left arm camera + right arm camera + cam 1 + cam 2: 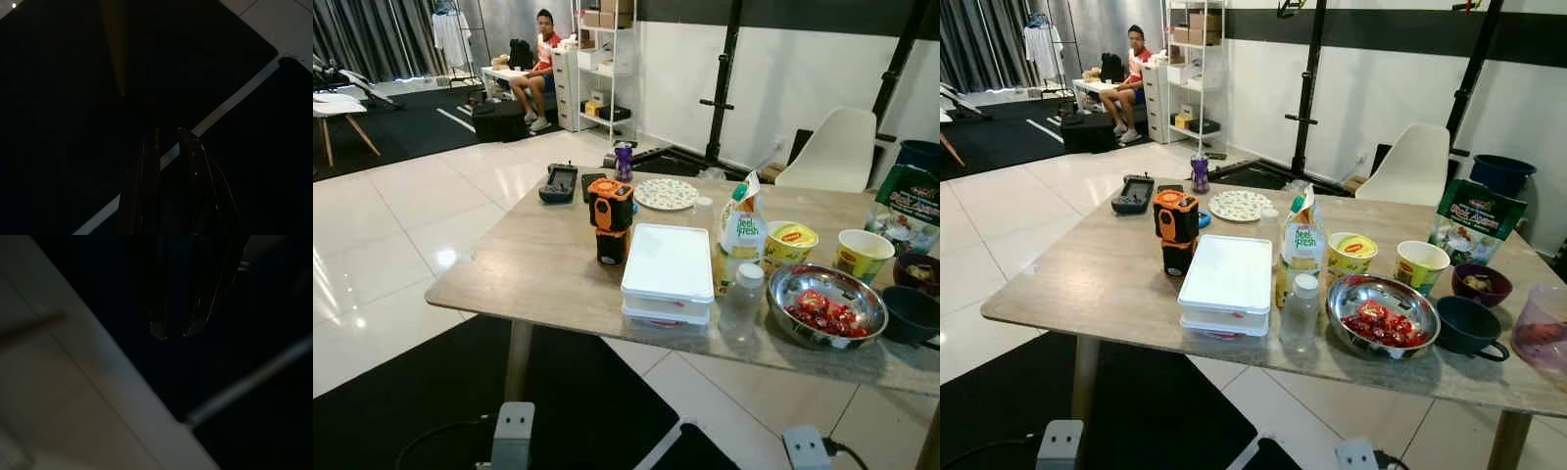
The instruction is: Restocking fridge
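On my head feed I see two pale grey metal brackets: the left arm (512,436), with two small holes and a thin black cable beside it, and the right arm (806,447), with a black cable trailing off. My wrist feeds show glossy black fingers (149,186), long, narrow, tapering to rounded tips (159,330).

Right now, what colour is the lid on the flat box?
White; the flat box shows best in the right eye view.

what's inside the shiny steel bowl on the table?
The round stainless steel bowl holds a pile of glossy red pieces, heaped toward its near side; the far inner wall is bare metal. What they are is unclear, and whatever lies beneath the pile is covered.
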Robot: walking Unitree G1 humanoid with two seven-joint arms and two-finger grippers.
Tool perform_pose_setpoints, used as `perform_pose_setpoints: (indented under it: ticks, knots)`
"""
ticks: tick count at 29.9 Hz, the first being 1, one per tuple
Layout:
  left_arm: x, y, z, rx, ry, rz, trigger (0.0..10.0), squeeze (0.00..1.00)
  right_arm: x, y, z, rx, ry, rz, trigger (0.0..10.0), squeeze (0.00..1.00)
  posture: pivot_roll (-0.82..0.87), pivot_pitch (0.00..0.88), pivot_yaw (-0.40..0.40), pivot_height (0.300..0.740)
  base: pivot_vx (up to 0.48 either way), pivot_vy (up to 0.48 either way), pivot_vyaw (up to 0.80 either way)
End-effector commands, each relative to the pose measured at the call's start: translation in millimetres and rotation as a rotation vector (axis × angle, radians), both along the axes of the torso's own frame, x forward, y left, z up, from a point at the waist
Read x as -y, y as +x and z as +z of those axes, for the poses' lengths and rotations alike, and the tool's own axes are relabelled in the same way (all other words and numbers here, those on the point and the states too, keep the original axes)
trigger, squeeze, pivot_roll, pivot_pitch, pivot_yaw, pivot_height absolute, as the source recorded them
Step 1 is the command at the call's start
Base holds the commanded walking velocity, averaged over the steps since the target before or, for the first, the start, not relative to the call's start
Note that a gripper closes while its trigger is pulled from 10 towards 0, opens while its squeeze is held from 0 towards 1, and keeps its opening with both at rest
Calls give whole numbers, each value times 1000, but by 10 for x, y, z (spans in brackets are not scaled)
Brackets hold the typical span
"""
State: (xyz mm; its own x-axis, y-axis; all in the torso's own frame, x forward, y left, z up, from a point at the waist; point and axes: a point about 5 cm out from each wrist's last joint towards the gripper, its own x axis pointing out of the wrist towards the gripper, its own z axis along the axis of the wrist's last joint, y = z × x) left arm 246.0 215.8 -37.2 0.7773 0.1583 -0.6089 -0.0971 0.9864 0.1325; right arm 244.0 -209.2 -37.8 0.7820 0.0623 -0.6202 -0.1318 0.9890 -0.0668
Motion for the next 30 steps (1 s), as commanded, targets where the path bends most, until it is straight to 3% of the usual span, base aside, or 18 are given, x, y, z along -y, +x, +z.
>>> perform_pose_setpoints:
  ticks: [1,3,4,6,7,11,12,15,17,19,21,23,26,27,29,30]
  knots:
    - [-30,-29,-9,-2,16,-20,10000,0,-136,79,75,24,115,138,10000,0,-31,63,2,740,0,0,0]
    - [-35,-31,-9,-2,20,-27,10000,0,-261,174,215,64,227,311,10000,0,-28,65,6,740,0,0,0]
    - [-35,-31,-9,-2,20,-27,10000,0,-261,174,215,64,227,311,10000,0,-28,65,6,740,0,0,0]
    - [-26,-26,-3,1,32,-49,10000,0,-393,353,625,182,352,544,10000,0,-27,64,9,740,0,0,0]
    - [-26,-26,-3,1,32,-49,10000,0,-393,353,625,182,352,544,10000,0,-27,64,9,740,0,0,0]
    - [-18,-28,-4,2,34,-59,10000,0,-523,384,1266,264,478,857,10000,0,-38,64,12,740,0,0,0]
    - [-18,-28,-4,2,34,-59,10000,0,-523,384,1266,264,478,857,10000,0,-38,64,12,740,0,0,0]
    - [-9,-44,-19,-3,33,-60,10000,0,-577,383,1716,343,581,980,10000,0,-40,63,11,740,0,0,0]
    - [-9,-48,-22,-5,32,-60,10000,0,-589,378,1805,366,602,1004,10000,55,-41,63,11,740,0,0,0]
    - [1,-54,-29,-7,29,-59,10000,0,-611,389,2115,464,662,1054,10000,118,-42,62,8,740,0,0,0]
    - [7,-55,-31,-7,28,-58,10000,0,-613,421,2246,521,658,1056,10000,118,-42,61,7,740,0,0,0]
    - [23,-53,-33,-7,25,-58,10000,0,-557,677,2477,702,532,897,10000,149,-42,59,6,740,0,0,0]
    - [31,-54,-36,-8,24,-59,10000,0,-492,839,2608,784,414,763,10000,165,-43,53,6,740,0,0,0]
    - [32,-54,-36,-8,24,-60,10000,0,-465,878,2620,784,400,729,10000,388,-43,53,6,740,0,0,0]
    - [33,-53,-37,-8,25,-60,10000,0,-444,892,2635,776,397,704,10000,388,-43,53,6,740,0,0,0]
    - [33,-54,-37,-8,25,-59,10000,0,-416,914,2653,783,389,674,10000,1000,-41,51,3,740,0,0,0]
